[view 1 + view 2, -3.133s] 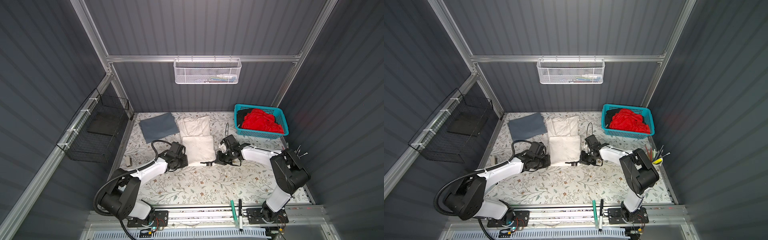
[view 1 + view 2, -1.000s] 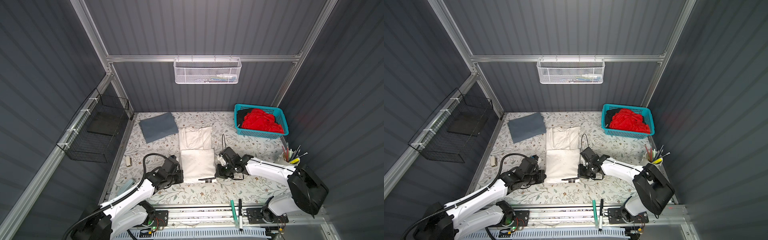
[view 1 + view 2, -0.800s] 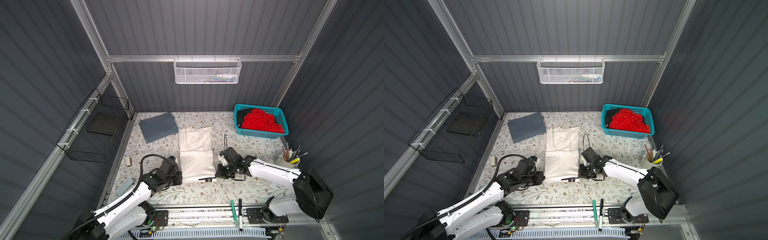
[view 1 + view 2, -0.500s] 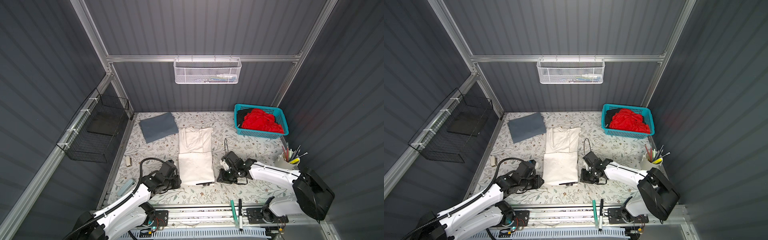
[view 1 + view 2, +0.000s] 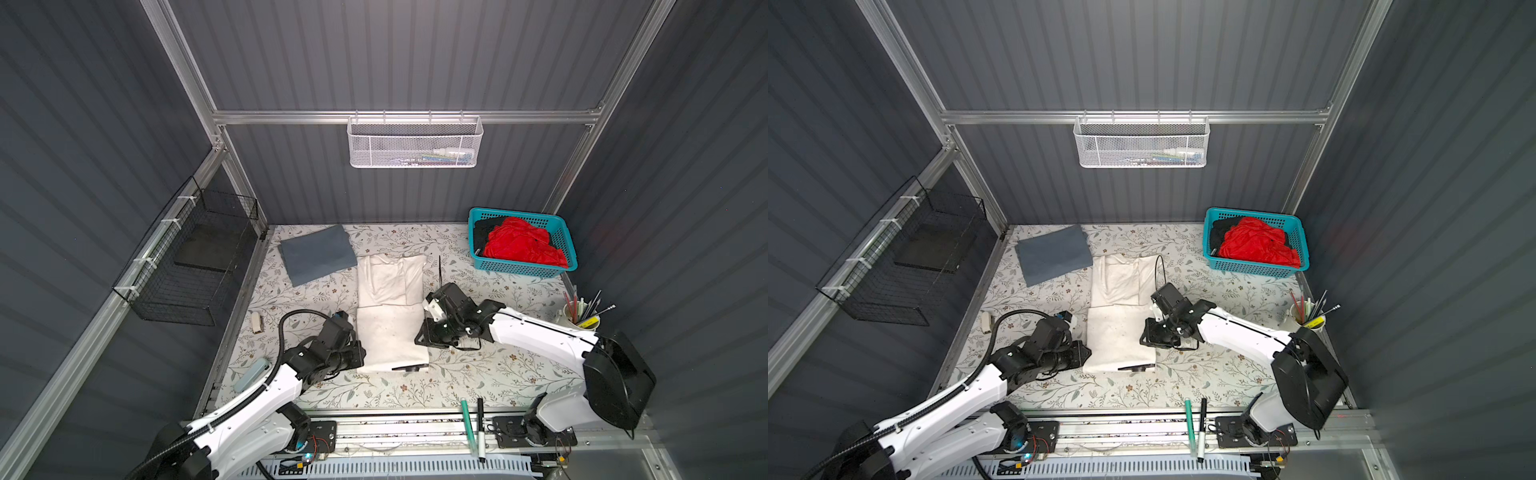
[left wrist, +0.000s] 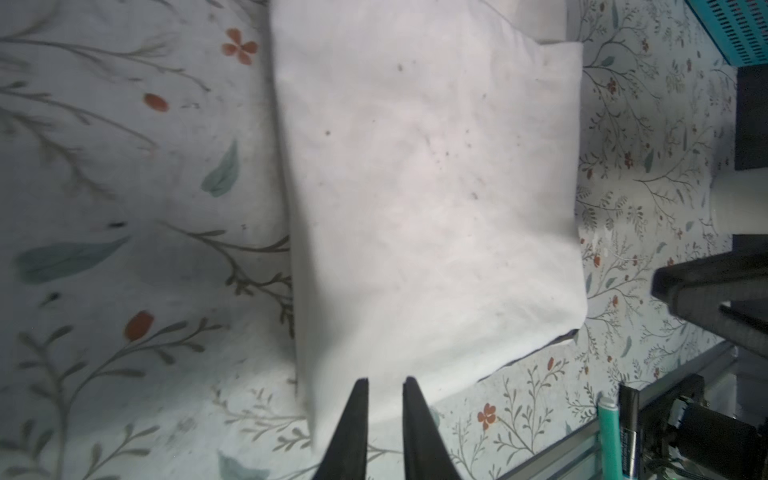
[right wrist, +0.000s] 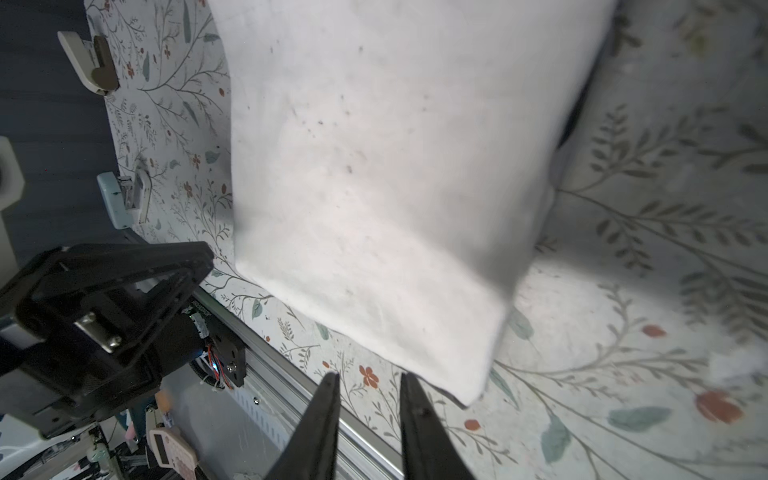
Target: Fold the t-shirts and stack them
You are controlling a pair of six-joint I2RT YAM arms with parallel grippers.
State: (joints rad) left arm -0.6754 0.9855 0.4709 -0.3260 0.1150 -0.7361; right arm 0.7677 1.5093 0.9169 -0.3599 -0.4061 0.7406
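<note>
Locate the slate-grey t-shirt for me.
In both top views the grey t-shirt lies folded at the far left corner of the table, just left of the off-white t-shirt.

Both top views look steeply down from high at the front over the whole surface (image 5: 457, 382). Each wrist camera looks from close by, past the left tool (image 6: 385, 380) or right tool (image 7: 368, 376), onto the same off-white t-shirt (image 6: 432, 187).

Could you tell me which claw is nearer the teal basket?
Right. The right claw is beside the off-white shirt on the teal basket side; the left claw is across that shirt, farther off.
</note>
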